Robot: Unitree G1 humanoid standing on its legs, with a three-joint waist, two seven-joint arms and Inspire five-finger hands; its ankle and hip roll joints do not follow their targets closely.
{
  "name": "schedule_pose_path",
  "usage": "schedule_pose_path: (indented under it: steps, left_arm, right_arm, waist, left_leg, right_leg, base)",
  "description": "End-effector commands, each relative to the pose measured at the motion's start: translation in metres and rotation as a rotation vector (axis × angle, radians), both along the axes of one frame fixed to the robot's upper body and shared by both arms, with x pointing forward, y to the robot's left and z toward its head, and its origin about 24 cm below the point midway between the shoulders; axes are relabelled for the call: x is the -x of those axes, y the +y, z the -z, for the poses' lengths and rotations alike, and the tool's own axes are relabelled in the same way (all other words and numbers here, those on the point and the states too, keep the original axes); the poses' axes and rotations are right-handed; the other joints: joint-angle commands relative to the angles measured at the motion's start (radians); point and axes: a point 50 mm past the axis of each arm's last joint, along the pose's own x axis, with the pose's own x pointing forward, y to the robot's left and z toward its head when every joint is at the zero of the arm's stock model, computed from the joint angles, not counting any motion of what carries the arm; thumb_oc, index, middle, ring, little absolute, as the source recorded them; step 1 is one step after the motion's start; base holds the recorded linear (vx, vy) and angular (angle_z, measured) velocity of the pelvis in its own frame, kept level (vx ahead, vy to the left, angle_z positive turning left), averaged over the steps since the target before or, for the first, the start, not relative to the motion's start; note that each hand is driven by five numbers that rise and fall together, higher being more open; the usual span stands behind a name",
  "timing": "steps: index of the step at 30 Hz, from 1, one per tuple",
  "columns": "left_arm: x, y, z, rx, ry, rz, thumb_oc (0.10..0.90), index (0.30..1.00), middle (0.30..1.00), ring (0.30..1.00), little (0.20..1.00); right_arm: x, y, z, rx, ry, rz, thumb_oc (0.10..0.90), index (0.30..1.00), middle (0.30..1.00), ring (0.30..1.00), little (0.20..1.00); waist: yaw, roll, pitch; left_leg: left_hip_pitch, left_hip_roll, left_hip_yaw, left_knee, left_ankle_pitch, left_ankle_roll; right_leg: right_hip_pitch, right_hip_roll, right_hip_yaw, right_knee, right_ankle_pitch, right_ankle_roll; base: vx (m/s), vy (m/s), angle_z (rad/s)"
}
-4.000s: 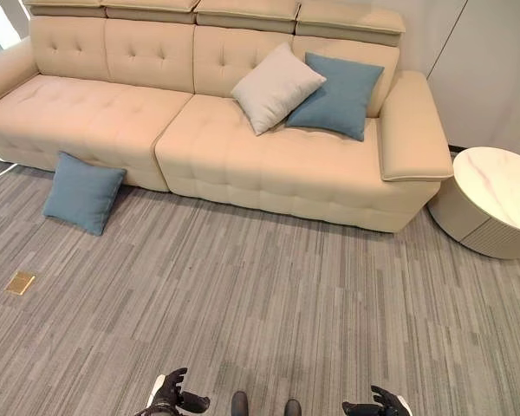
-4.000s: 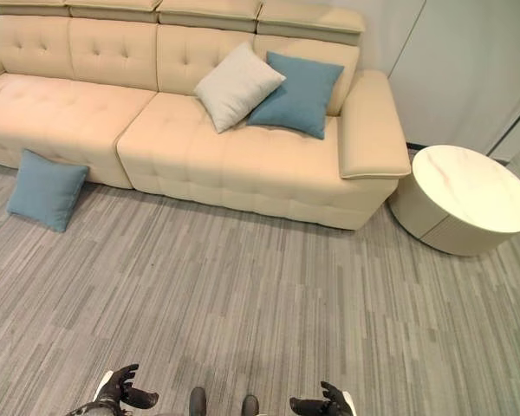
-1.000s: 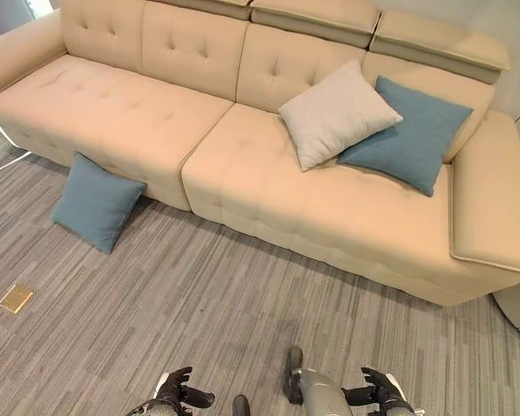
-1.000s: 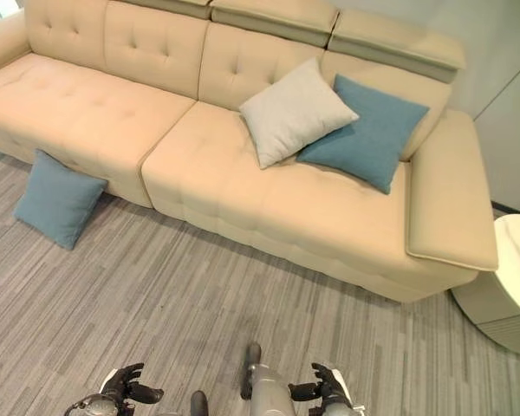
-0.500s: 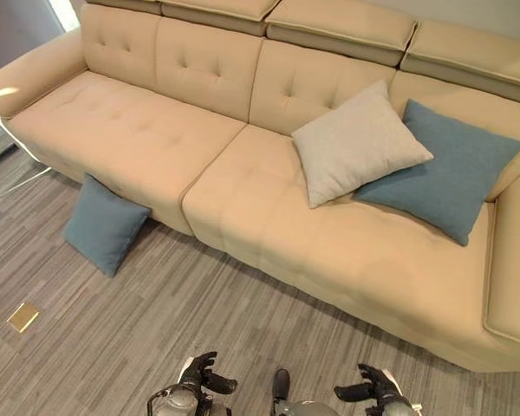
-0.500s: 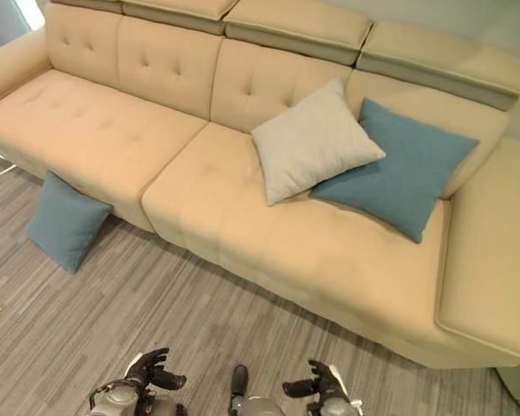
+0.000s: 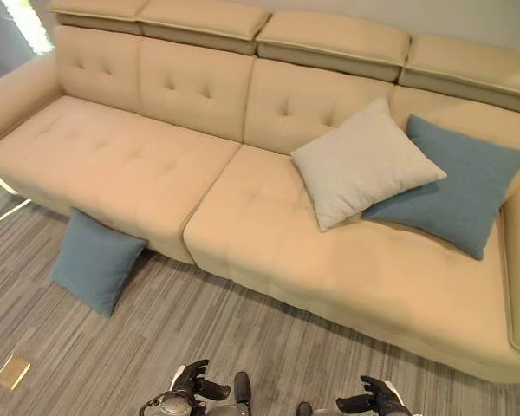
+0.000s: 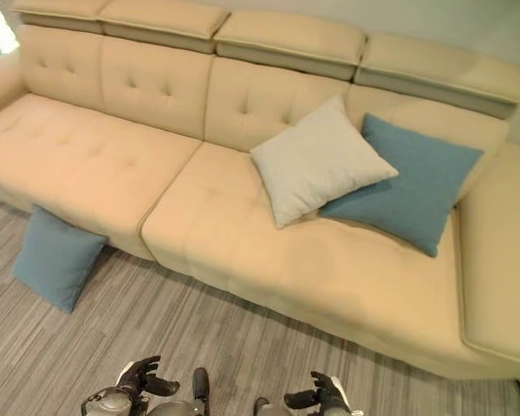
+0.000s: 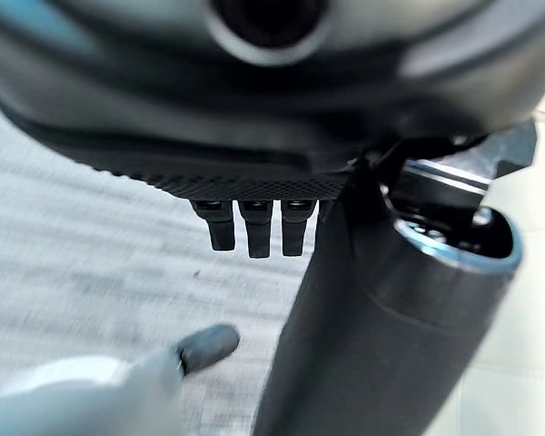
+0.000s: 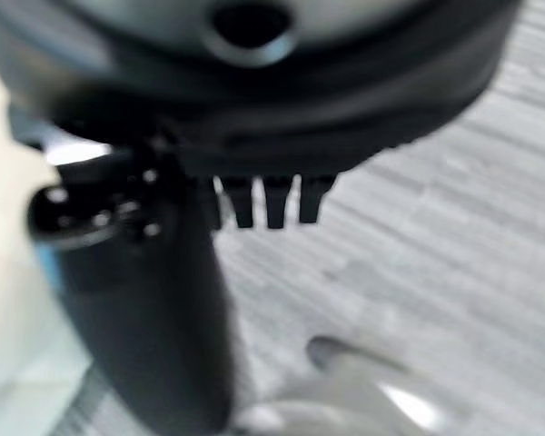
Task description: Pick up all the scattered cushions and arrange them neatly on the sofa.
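Three square fabric cushions are in sight around a long beige tufted leather sofa; two sit on its right-hand seat, and one is on the floor. The cream-white cushion leans tilted against the backrest, one corner pointing up; the teal-blue cushion on the seat leans just to its right, its near edge tucked behind the cream one so that the two touch and overlap. The second teal-blue cushion on the floor stands propped against the sofa's front face below the left seat, resting on the grey striped carpet; a small brass-coloured floor plate is set into the carpet nearer the robot, well apart from that cushion. The sofa's left seat carries nothing.

The dark left hand hangs low at the bottom edge of the head views, over the carpet; its fingers are loosely extended and the thumb stands apart, with nothing in its grasp. The dark right hand hangs likewise at the bottom edge; its fingers are relaxed and spread, gripping nothing. Both hands are well apart from every cushion.
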Motion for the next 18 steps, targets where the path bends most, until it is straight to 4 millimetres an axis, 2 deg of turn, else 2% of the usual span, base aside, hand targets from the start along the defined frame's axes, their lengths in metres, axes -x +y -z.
schedule_pose_path:
  steps: [1, 3, 4, 5, 6, 8, 10, 11, 14, 17, 18]
  left_arm:
    - [-0.009, 0.0, -0.005, -0.019, -0.058, 0.025, 0.8, 0.9, 0.9, 0.9, 0.9]
    - [-0.012, 0.0, -0.006, -0.024, -0.064, 0.033, 0.8, 0.9, 0.9, 0.9, 0.9]
    - [-0.012, 0.0, -0.006, -0.024, -0.064, 0.033, 0.8, 0.9, 0.9, 0.9, 0.9]
    - [-0.013, 0.0, -0.007, -0.026, -0.065, 0.039, 0.8, 0.9, 0.9, 0.9, 0.9]
    - [-0.013, 0.0, -0.006, -0.026, -0.065, 0.039, 0.8, 0.9, 0.9, 0.9, 0.9]
    - [-0.012, 0.002, -0.006, -0.053, -0.054, 0.063, 0.8, 0.9, 0.9, 0.9, 0.9]
    - [-0.011, 0.002, -0.006, -0.064, -0.053, 0.085, 0.8, 0.9, 0.9, 0.9, 0.9]
    - [-0.009, 0.002, -0.005, -0.066, -0.045, 0.1, 0.8, 0.9, 0.9, 0.9, 0.9]
    - [-0.004, -0.001, -0.002, -0.066, -0.025, 0.101, 0.8, 0.9, 0.9, 0.9, 0.9]
    - [-0.002, -0.009, 0.0, -0.043, -0.016, 0.112, 0.8, 0.9, 0.9, 0.9, 0.9]
    - [-0.002, -0.011, 0.0, -0.036, -0.018, 0.118, 0.8, 0.9, 0.9, 0.9, 0.9]
  right_arm:
    - [-0.015, -0.003, -0.006, 0.032, -0.046, -0.032, 0.8, 0.9, 0.9, 0.9, 0.9]
    - [-0.018, -0.003, -0.007, 0.04, -0.05, -0.044, 0.8, 0.9, 0.9, 0.9, 0.9]
    - [-0.018, -0.003, -0.007, 0.04, -0.05, -0.044, 0.8, 0.9, 0.9, 0.9, 0.9]
    - [-0.02, -0.003, -0.008, 0.043, -0.056, -0.047, 0.8, 0.9, 0.9, 0.9, 0.9]
    - [-0.02, -0.003, -0.008, 0.043, -0.055, -0.047, 0.8, 0.9, 0.9, 0.9, 0.9]
    - [-0.022, -0.004, -0.009, 0.051, -0.057, -0.056, 0.8, 0.9, 0.9, 0.9, 0.9]
    - [-0.023, -0.007, -0.01, 0.063, -0.058, -0.059, 0.8, 0.9, 0.9, 0.9, 0.9]
    - [-0.018, -0.011, -0.009, 0.073, -0.044, -0.059, 0.8, 0.9, 0.9, 0.9, 0.9]
    - [-0.012, -0.014, -0.008, 0.08, -0.024, -0.049, 0.8, 0.9, 0.9, 0.9, 0.9]
    - [-0.007, -0.019, -0.007, 0.081, -0.013, -0.026, 0.8, 0.9, 0.9, 0.9, 0.9]
    - [-0.006, -0.02, -0.007, 0.081, -0.016, -0.019, 0.8, 0.9, 0.9, 0.9, 0.9]
  waist:
    - [0.02, -0.017, 0.005]
    - [0.01, -0.011, 0.007]
    - [0.01, -0.011, 0.009]
    - [0.002, -0.019, 0.009]
    - [0.002, -0.017, 0.01]
    - [-0.011, -0.027, 0.017]
    - [-0.022, -0.023, 0.024]
    - [-0.032, -0.027, 0.022]
    - [-0.035, -0.029, 0.007]
    - [-0.047, -0.015, -0.008]
    - [-0.048, -0.014, -0.01]
  left_leg:
    - [0.003, -0.011, -0.031, 0.07, -0.153, -0.029]
    - [0.04, -0.012, -0.029, 0.053, -0.178, -0.026]
    - [0.044, -0.011, -0.03, 0.052, -0.179, -0.027]
    - [0.065, -0.023, -0.032, 0.049, -0.197, -0.028]
    - [0.068, -0.021, -0.033, 0.048, -0.199, -0.029]
    - [0.1, -0.031, -0.036, 0.047, -0.217, -0.035]
    - [0.119, -0.027, -0.036, 0.051, -0.237, -0.042]
    - [0.134, -0.041, -0.046, 0.065, -0.264, -0.036]
    - [0.166, -0.046, -0.057, 0.073, -0.296, -0.036]
    - [0.165, -0.03, -0.067, 0.142, -0.325, -0.065]
    - [0.153, -0.024, -0.061, 0.188, -0.311, -0.083]
  right_leg:
    - [0.008, -0.012, -0.039, -0.028, 0.176, 0.016]
    - [-0.031, -0.018, -0.079, -0.128, 0.162, -0.006]
    - [-0.028, -0.017, -0.079, -0.129, 0.161, -0.006]
    - [-0.058, -0.019, -0.111, -0.244, 0.189, -0.01]
    - [-0.053, -0.017, -0.113, -0.248, 0.19, -0.01]
    - [-0.11, -0.016, -0.141, -0.348, 0.247, 0.006]
    - [-0.12, -0.014, -0.159, -0.405, 0.262, 0.019]
    - [-0.114, -0.009, -0.138, -0.424, 0.271, 0.018]
    - [-0.091, -0.007, -0.123, -0.423, 0.284, 0.003]
    - [-0.061, -0.003, -0.133, -0.406, 0.266, -0.019]
    - [-0.042, 0.0, -0.137, -0.413, 0.259, -0.026]
  base:
    - [0.28, 0.069, -0.26]
    - [0.22, -0.013, -0.3]
    - [0.26, -0.06, -0.15]
    - [0.18, -0.052, -0.08]
    - [0.27, -0.072, -0.16]
    - [0.27, -0.081, -0.2]
    - [0.32, -0.101, -0.18]
    - [0.26, -0.083, -0.12]
    - [0.3, -0.124, 0.03]
    - [0.24, -0.137, 0.18]
    - [0.21, -0.185, 0.24]
